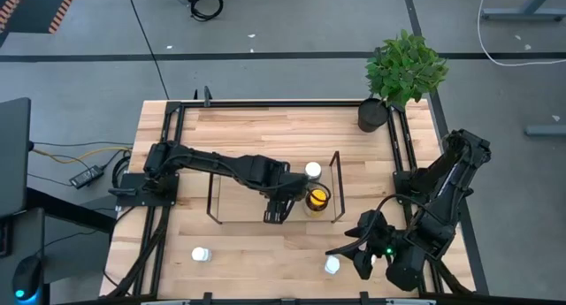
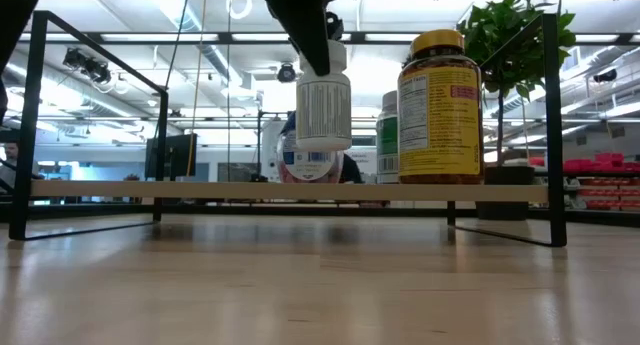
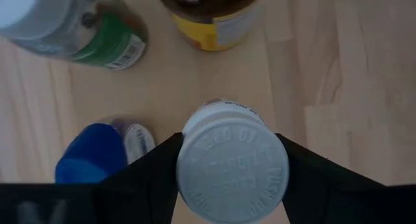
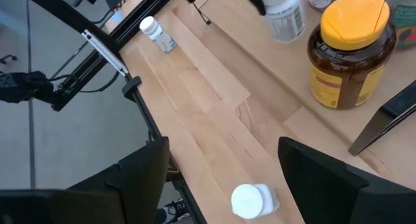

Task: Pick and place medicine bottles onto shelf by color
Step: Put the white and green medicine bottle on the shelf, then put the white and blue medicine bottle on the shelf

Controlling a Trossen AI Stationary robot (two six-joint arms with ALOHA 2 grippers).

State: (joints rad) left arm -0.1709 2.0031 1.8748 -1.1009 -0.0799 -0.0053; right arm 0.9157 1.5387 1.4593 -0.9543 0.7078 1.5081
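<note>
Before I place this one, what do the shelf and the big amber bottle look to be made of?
The shelf looks like thin black metal rod, matte, with a pale wood-look board across it. The amber bottle appears to be translucent brown plastic, glossy with highlights, though glass can't be ruled out; its yellow cap looks like smooth plastic. The left gripper holds a white-capped bottle, likely plastic.

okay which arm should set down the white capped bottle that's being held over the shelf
Left. Its end effector is shut on the white-capped bottle above the shelf; the right end effector waits open near the table's front edge.
</note>
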